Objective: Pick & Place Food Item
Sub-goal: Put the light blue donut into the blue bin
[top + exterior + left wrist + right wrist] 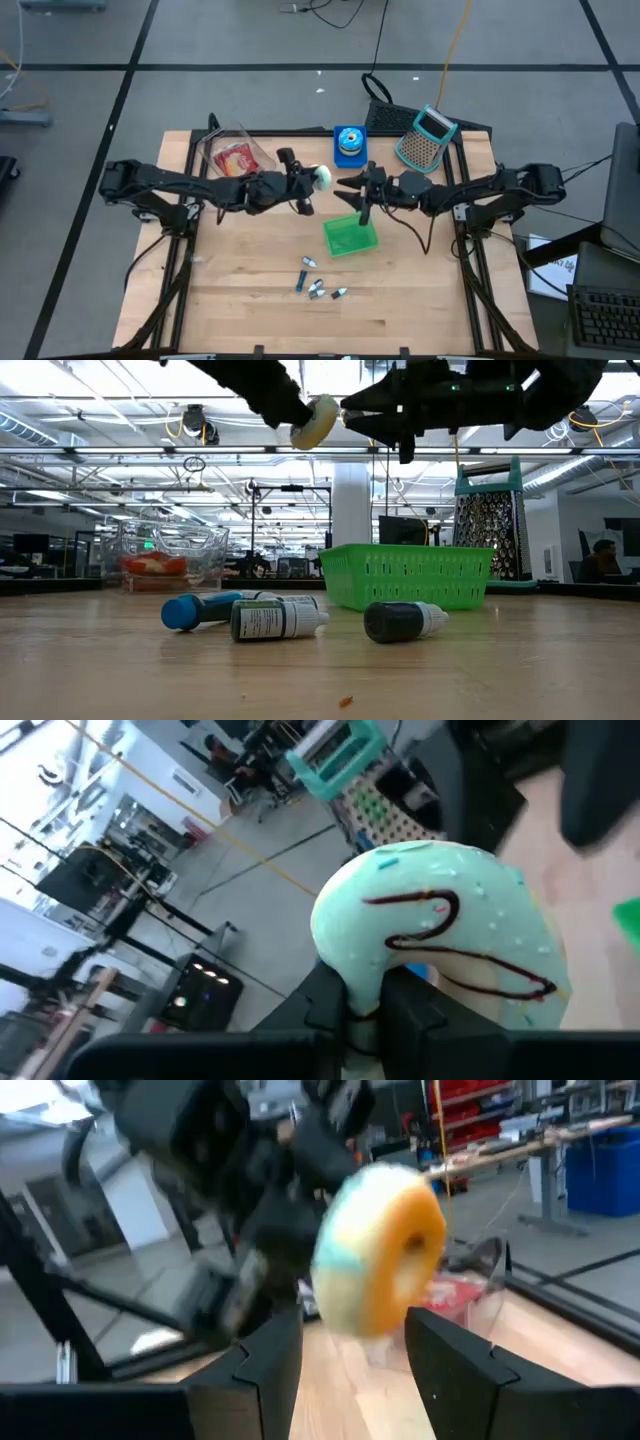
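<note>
A donut (321, 178) with mint-green icing and a dark drizzle (440, 935) hangs high above the table, and my left gripper (306, 182) is shut on it. In the low view the donut (318, 420) is well above the green basket (410, 575). My right gripper (348, 184) stands open at the same height and points at the donut from the table's right side. In the right wrist view the donut (385, 1250) shows just beyond the open fingers (455, 1365), its orange-brown underside toward them. I cannot see them touch it. My left gripper pinches the donut's ring at its edge (372, 988) between its two fingers (328, 1005). The fingers come about level from the table's left side. The donut stands on edge beyond the fingertips, icing toward the left wrist camera, lifted clear of the table and the basket.
The green basket (350, 236) sits mid-table under the grippers. A clear bowl with red food (232, 155) stands at the far left, a blue round thing (349, 143) and a teal grater (427, 138) at the far edge. Several small bottles (318, 288) lie near the front.
</note>
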You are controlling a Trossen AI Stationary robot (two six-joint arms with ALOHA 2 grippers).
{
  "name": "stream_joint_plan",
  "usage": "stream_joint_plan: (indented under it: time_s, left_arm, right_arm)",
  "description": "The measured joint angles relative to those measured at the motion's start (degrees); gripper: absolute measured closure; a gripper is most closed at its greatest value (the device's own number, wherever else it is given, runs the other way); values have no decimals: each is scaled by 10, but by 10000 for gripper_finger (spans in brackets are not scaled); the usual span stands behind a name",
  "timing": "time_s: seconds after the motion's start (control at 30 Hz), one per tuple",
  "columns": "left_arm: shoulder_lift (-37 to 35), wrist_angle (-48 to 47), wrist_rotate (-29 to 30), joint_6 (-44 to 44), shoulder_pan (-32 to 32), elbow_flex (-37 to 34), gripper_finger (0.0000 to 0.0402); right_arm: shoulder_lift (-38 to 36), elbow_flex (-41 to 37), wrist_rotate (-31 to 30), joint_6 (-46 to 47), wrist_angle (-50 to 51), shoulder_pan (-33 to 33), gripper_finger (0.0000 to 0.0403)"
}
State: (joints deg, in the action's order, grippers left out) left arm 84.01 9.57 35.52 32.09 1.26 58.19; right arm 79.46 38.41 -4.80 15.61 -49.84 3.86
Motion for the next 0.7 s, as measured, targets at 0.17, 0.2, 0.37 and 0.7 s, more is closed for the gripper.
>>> stream_joint_plan:
  time_s: [0.17,0.2,0.37,0.7]
  left_arm:
    - [20,10,6,20,-12,0,363]
    - [23,14,5,26,-13,-1,363]
    - [35,60,-16,42,-12,-1,362]
    - [52,89,-24,37,-20,-1,362]
  right_arm:
    - [0,2,-29,-16,-20,-1,206]
    - [0,3,-43,-19,-15,-1,199]
    - [5,3,-58,-17,-10,9,169]
    - [55,17,-57,-11,-33,13,161]
